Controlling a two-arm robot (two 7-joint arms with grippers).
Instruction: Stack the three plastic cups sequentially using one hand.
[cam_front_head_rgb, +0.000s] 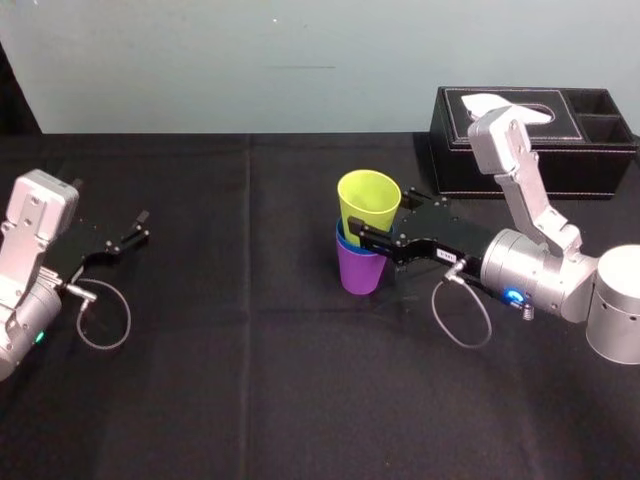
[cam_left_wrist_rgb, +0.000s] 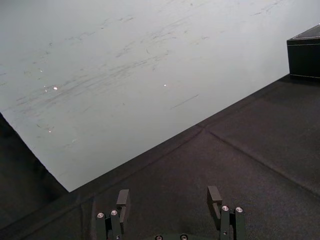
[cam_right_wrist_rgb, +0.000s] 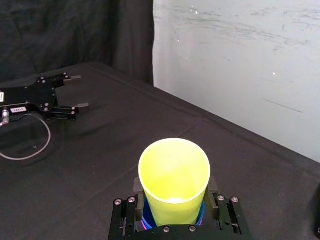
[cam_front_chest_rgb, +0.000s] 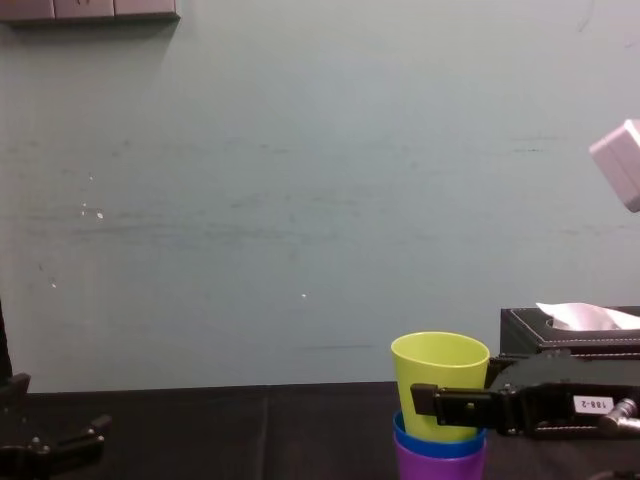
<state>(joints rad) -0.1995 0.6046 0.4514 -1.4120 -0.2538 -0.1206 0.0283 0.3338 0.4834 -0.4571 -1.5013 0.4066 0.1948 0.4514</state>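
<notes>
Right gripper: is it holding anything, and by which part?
The right gripper holds the yellow-green tapered plastic cup, fingers on its lower wall above the blue plastic cup. The left gripper holds nothing.

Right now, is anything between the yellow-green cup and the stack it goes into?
Nothing visible. The yellow-green cup, held by the right gripper, is already nested in the blue cup inside the purple cup. The left gripper sits parked at left, open.

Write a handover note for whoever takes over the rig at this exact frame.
Right tool: shut on the yellow-green cup, which sits tilted and high in the blue cup.
Left tool: open, parked at the left of the table.
Done: blue cup nested in the purple cup, mid-table.
Left: likely seat the yellow-green cup fully, release, withdraw.
</notes>
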